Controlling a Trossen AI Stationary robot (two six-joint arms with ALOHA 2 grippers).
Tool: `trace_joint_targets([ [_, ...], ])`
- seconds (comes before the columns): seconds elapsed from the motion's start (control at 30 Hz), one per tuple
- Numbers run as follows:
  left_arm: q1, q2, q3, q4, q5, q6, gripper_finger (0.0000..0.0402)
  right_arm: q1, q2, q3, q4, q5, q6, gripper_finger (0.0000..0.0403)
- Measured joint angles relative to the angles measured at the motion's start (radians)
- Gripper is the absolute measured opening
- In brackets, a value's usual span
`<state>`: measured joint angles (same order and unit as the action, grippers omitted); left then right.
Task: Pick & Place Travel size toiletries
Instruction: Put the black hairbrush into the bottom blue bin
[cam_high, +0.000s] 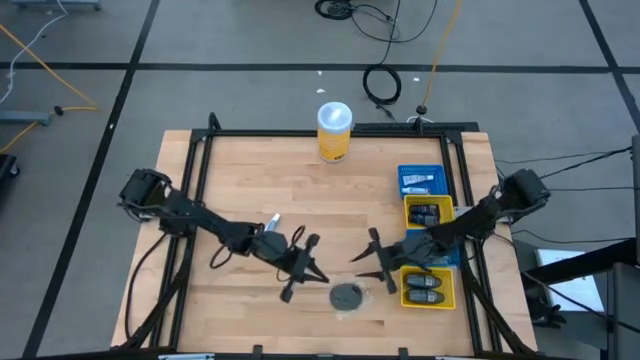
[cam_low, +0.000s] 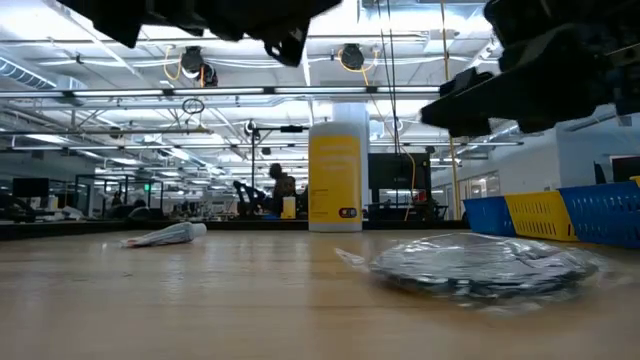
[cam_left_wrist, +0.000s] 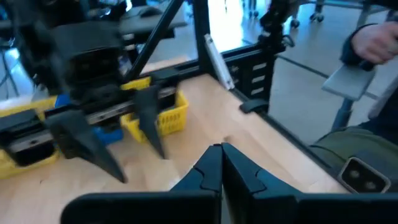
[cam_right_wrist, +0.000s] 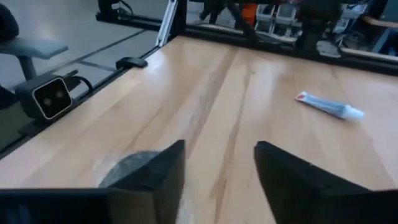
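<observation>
The round grey jar (cam_high: 346, 296), wrapped in clear film, lies flat near the counter's (cam_high: 250, 180) front edge, between my two grippers. My right gripper (cam_high: 374, 262) hangs just beside it, jaws released and empty. My left gripper (cam_high: 303, 265) hovers on the other side, jaws clenched on nothing. A white tube (cam_high: 272, 220) lies near the left arm; other toiletries sit in the yellow and blue bins (cam_high: 441, 290) along the right edge.

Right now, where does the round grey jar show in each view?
High: jar near front edge, between the arms.
Low: jar, wrapped, right foreground.
Left wrist: not in it.
Right wrist: jar behind one finger.
Shared landmark: white tube.
</observation>
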<state>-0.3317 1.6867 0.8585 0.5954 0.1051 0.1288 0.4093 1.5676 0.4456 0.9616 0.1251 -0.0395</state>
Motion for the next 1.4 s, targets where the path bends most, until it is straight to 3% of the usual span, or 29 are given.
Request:
trace_joint_targets([
  [0.23, 0.023, 0.03, 0.001, -0.063, -0.002, -0.05, 0.0002, 0.009, 0.107, 0.116, -0.149, -0.159, -0.079, 0.0249],
  [0.5, 0.024, 0.113, 0.0, -0.057, -0.015, -0.1, 0.0002, 0.085, 0.121, 0.285, -0.541, -0.156, -0.133, 0.0269],
  [0.63, 0.031, 0.195, 0.0, 0.025, -0.023, -0.13, 0.0008, 0.11, 0.119, 0.316, -0.658, -0.152, -0.191, 0.0278],
  [0.8, 0.055, 0.28, 0.001, 0.103, 0.052, -0.183, 0.0006, 0.125, 0.12, 0.295, -0.664, -0.122, -0.32, 0.0274],
  [1.1, 0.101, 0.343, 0.001, 0.115, 0.087, -0.265, 0.001, 0.125, 0.12, 0.284, -0.672, -0.073, -0.469, 0.027],
  [1.4, 0.053, 0.294, 0.001, 0.117, 0.099, -0.281, 0.0006, 0.099, 0.12, 0.284, -0.612, -0.04, -0.348, 0.027],
])
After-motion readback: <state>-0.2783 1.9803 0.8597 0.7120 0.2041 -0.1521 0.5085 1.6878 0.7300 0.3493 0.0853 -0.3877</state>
